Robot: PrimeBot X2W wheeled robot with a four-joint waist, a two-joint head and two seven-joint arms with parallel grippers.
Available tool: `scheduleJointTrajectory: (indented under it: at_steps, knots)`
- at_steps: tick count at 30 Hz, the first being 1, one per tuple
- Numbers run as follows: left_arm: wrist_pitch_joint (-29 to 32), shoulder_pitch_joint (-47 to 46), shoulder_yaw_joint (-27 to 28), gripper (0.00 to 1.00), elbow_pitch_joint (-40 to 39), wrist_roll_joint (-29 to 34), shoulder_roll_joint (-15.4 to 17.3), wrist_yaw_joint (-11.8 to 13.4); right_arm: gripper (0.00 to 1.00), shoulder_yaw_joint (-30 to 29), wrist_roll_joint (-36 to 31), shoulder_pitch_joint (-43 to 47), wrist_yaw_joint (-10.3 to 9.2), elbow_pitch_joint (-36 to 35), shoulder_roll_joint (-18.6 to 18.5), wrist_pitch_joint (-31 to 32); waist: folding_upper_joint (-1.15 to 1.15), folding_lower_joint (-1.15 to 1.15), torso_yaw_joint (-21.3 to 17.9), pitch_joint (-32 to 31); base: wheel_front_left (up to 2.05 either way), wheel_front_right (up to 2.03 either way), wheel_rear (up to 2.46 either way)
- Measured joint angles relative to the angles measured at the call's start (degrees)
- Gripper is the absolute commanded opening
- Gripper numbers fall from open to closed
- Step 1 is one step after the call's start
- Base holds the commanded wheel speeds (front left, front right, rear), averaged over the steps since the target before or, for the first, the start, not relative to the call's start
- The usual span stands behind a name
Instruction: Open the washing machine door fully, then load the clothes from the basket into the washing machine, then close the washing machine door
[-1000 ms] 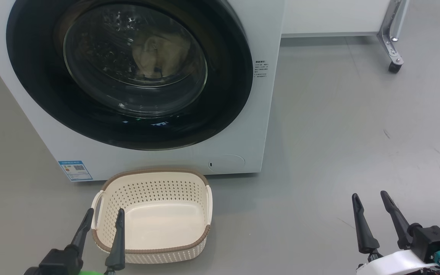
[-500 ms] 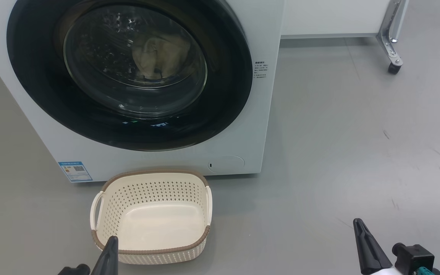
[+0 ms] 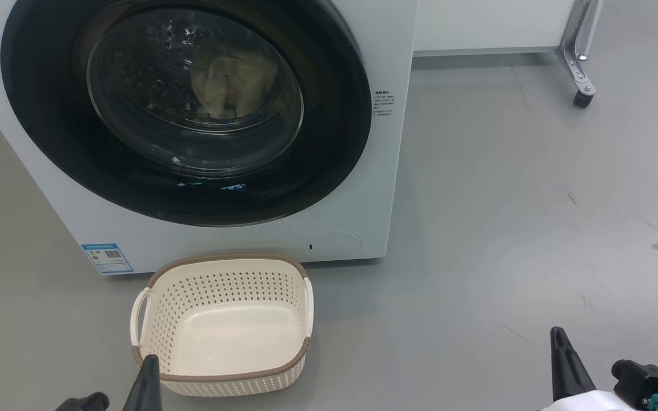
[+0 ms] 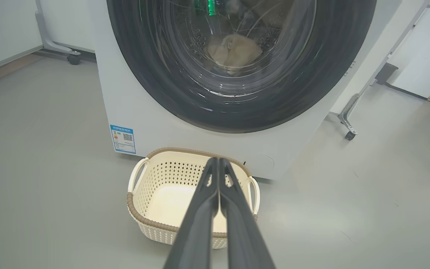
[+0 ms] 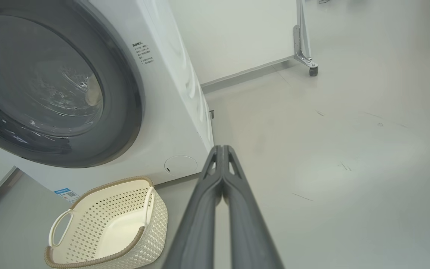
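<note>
The white washing machine [image 3: 389,171] stands ahead with the washing machine door [image 3: 329,142] shut flat against its front. Through the glass, pale cream clothes [image 3: 229,80] lie in the drum, and the left wrist view shows the clothes [image 4: 233,50] too. On the floor just before the machine sits the cream basket [image 3: 157,308], with nothing in it. My left gripper [image 3: 149,361] is shut and empty at the basket's near left rim; its closed fingers [image 4: 218,161] point over the basket [image 4: 151,179]. My right gripper [image 5: 222,148] is shut and empty, over bare floor right of the basket [image 5: 151,220].
A white panel on a metal leg with a caster [image 3: 581,98] stands at the back right. A second caster leg [image 4: 74,59] stands left of the machine. Open grey floor [image 3: 506,228] stretches to the right of the machine.
Both grippers have shut from open and sunk toward the bottom edge of the head view. The camera has shifted slightly; the machine and the basket stay put.
</note>
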Motion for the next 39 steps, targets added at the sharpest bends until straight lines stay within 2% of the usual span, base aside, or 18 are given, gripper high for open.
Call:
scheduleJointTrajectory:
  at_steps: [39]
  knots:
    - [7.64,-4.26,5.36,0.00,1.53,-26.96,-0.12,-2.00,0.00,-5.94,28.11,-5.45,2.63,2.18,0.32,7.33,0.00,0.00,-1.88,0.33,0.00,0.00,0.00]
